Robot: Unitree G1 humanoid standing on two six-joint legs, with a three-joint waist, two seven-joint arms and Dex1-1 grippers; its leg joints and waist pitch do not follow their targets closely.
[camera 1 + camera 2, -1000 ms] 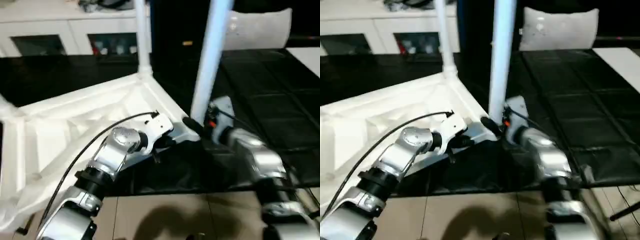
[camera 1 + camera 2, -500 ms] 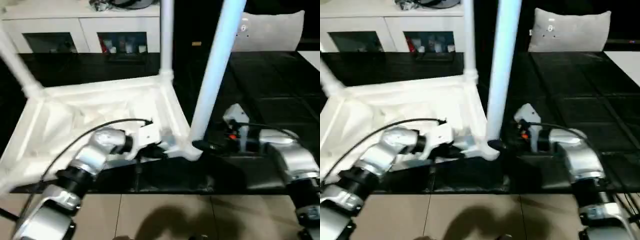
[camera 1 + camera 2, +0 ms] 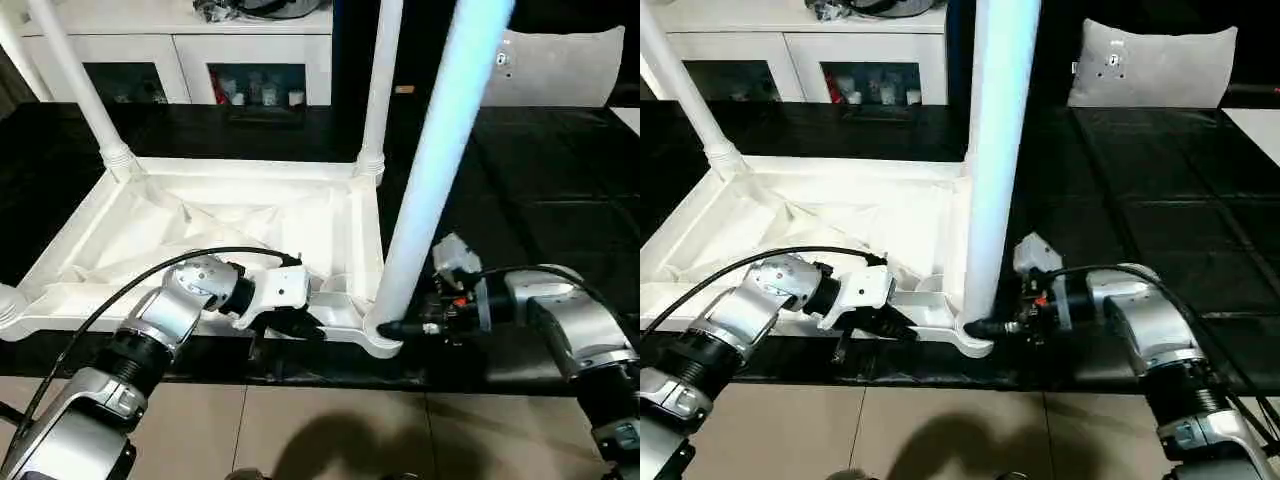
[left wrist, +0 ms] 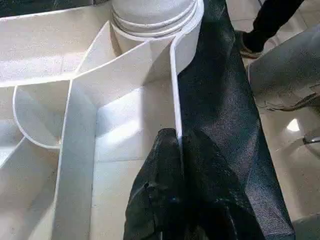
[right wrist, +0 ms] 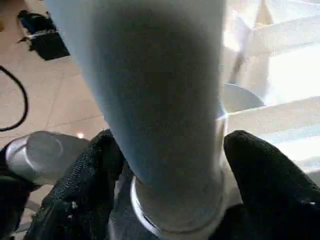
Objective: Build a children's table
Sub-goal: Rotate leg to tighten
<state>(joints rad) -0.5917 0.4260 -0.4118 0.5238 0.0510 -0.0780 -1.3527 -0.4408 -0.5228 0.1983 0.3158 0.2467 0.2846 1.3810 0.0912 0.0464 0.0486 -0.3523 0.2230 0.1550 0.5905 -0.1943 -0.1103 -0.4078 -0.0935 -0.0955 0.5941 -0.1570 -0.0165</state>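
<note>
1. at 9 o'clock of the head view we see the table top (image 3: 230, 215) lying upside down on the black surface (image 3: 560, 170), ribbed underside up.
2. 2 legs stand in its far corner sockets: the far left leg (image 3: 75, 80) at 10 o'clock and the far right leg (image 3: 380, 80) at 12 o'clock.
3. our left gripper (image 3: 290, 325) sits at 7 o'clock on the near rim of the top; in the left wrist view its black fingers (image 4: 170, 200) are pinched tight together on the thin white rim wall.
4. just right of it, the near leg (image 3: 440, 170) rises tall from the near right corner socket (image 3: 380, 335) at 6 o'clock, tilted a little to the right.
5. our right gripper (image 3: 990, 327) reaches in from 4 o'clock at the leg's foot; in the right wrist view its fingers (image 5: 260, 175) stand wide, 1 each side of the leg's base. we cannot tell whether they press it.
6. a white cabinet (image 3: 190, 60) with glass doors stands at 11 o'clock, a grey cushion (image 3: 1155, 65) at 1 o'clock.
</note>
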